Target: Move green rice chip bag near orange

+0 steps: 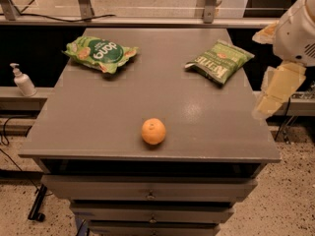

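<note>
The green rice chip bag (101,53) lies flat at the far left of the grey table top (113,112); it is bright light green with a dark green round logo. The orange (153,131) sits near the front edge, about mid-width. My gripper (273,93) hangs at the right, beside the table's right edge, pale yellow below the white arm (298,31). It is far from both the bag and the orange and holds nothing that I can see.
A darker olive-green KETTLE bag (220,61) lies at the far right of the table. A white pump bottle (22,81) stands on a ledge to the left. Drawers (150,195) sit below the table top.
</note>
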You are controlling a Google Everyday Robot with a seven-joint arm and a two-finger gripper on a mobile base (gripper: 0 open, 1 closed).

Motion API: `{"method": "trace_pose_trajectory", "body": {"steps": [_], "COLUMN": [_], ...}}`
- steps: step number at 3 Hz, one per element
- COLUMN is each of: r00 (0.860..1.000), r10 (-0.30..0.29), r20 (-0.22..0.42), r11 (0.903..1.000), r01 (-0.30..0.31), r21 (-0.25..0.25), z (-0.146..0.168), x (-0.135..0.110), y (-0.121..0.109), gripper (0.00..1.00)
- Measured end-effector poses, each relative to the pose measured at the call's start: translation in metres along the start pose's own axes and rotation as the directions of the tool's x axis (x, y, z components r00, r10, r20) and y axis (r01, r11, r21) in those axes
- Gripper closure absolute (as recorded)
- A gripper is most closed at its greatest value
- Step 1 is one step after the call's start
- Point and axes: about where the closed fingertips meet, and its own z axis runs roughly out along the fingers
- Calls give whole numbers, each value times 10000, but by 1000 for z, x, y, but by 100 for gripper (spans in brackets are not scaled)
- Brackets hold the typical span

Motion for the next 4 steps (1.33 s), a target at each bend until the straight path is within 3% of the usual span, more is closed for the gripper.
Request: {"method": "trace_pose_trajectory", "body": {"steps": [1, 3, 4], "r00": [9929, 9401, 9158], "r10": [-251, -3, 223], "r20": [1163, 3409, 4010], "r11": [9997, 9973, 9973], "r01": [252, 255, 80], "r21": [5, -694, -737], "z": [36, 100, 116], "x": [-36, -159, -218], "y": [-25, -47, -53], "gripper": [0, 0, 0]}}
